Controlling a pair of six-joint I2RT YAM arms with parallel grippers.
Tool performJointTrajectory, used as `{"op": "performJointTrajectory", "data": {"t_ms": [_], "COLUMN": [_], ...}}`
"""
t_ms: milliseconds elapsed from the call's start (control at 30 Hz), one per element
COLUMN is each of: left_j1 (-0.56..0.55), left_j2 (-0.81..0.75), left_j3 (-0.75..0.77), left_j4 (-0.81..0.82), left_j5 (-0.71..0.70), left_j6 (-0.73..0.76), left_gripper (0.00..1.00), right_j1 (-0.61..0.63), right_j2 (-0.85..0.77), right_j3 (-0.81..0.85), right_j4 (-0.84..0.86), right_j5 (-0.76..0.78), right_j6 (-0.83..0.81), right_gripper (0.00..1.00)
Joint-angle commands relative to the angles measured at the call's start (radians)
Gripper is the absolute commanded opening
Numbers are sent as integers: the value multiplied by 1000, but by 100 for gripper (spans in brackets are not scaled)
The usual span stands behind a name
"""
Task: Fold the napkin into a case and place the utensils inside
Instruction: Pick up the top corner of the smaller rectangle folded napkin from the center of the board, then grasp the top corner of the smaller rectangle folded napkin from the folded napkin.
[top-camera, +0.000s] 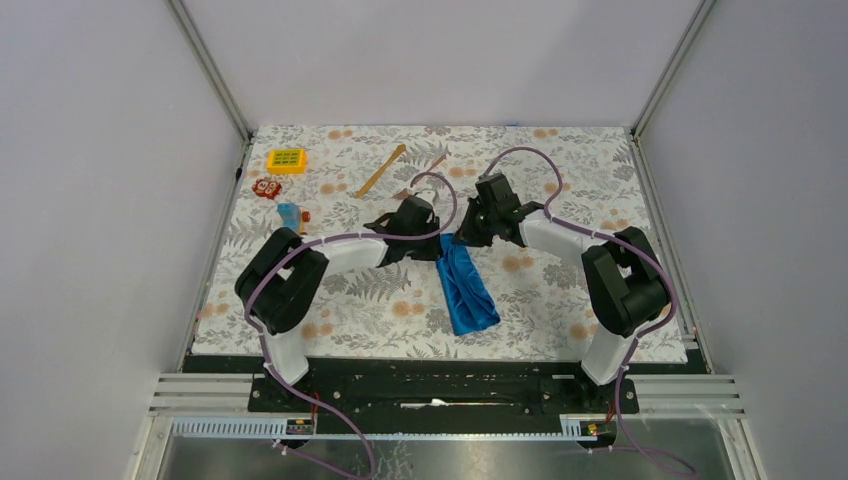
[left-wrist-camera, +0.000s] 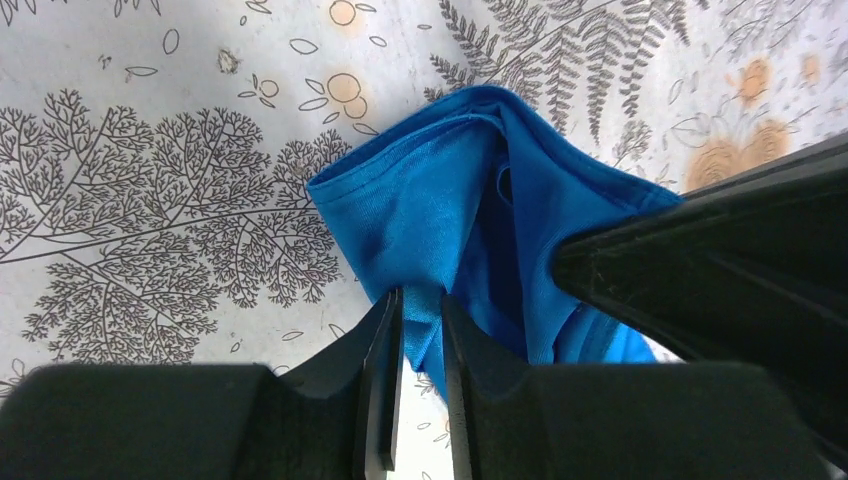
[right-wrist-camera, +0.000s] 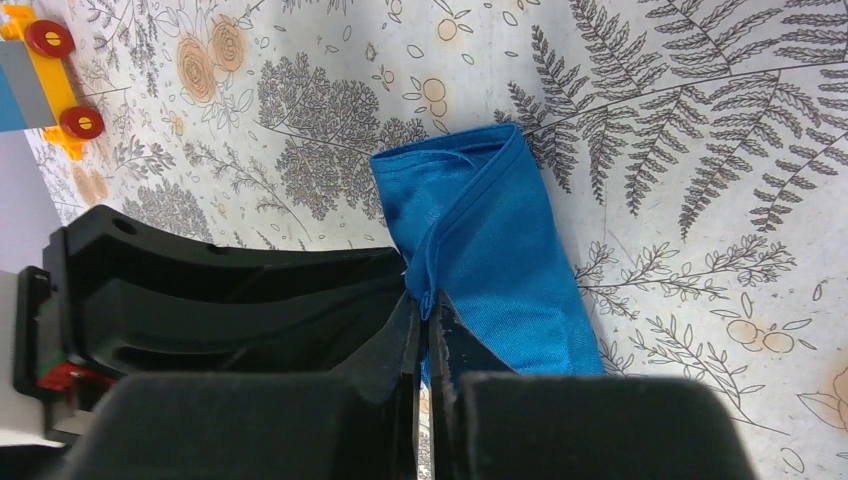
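The royal-blue napkin (top-camera: 468, 287) lies folded as a narrow strip in the middle of the table. Both grippers meet at its far end. My left gripper (top-camera: 438, 247) is part open around a fold of the napkin (left-wrist-camera: 430, 200), with cloth between its fingertips (left-wrist-camera: 421, 300). My right gripper (top-camera: 463, 238) is shut on the napkin's hemmed edge (right-wrist-camera: 500, 250) at its fingertips (right-wrist-camera: 427, 305). The far end looks slightly lifted and bunched. One tan wooden utensil (top-camera: 380, 170) lies at the back. A second utensil (top-camera: 432, 164) lies beside it, partly hidden by the left arm's cable.
A yellow toy (top-camera: 286, 160), a red toy (top-camera: 266, 187) and a blue-orange toy car (top-camera: 291, 215) sit at the back left; the car also shows in the right wrist view (right-wrist-camera: 40, 70). The floral tablecloth (top-camera: 560, 290) covers the table. Walls enclose three sides.
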Motion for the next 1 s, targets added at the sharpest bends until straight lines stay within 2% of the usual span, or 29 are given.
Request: {"op": "performJointTrajectory", "data": {"t_ms": [0, 100, 233, 333, 667, 967], "left_j1": [-36, -57, -78, -88, -101, -102], "left_j2": [13, 33, 26, 34, 79, 40], "left_j3": [78, 96, 97, 110, 160, 154], "left_j4": [-43, -69, -68, -66, -87, -73], "left_j5": [-123, -174, -225, -233, -269, -288], "left_j6": [79, 91, 95, 110, 141, 125], "left_gripper": [27, 32, 43, 45, 35, 17], "right_j1": [-4, -4, -4, -3, -3, 2], "right_j2": [-48, -42, -35, -35, -34, -23], "right_j3": [0, -2, -8, -8, -3, -9], "right_j4": [24, 31, 42, 42, 41, 41], "right_j5": [-30, -45, -51, -50, -51, -44], "right_j6": [16, 17, 21, 22, 23, 68], "right_gripper": [0, 0, 0, 0, 0, 0]}}
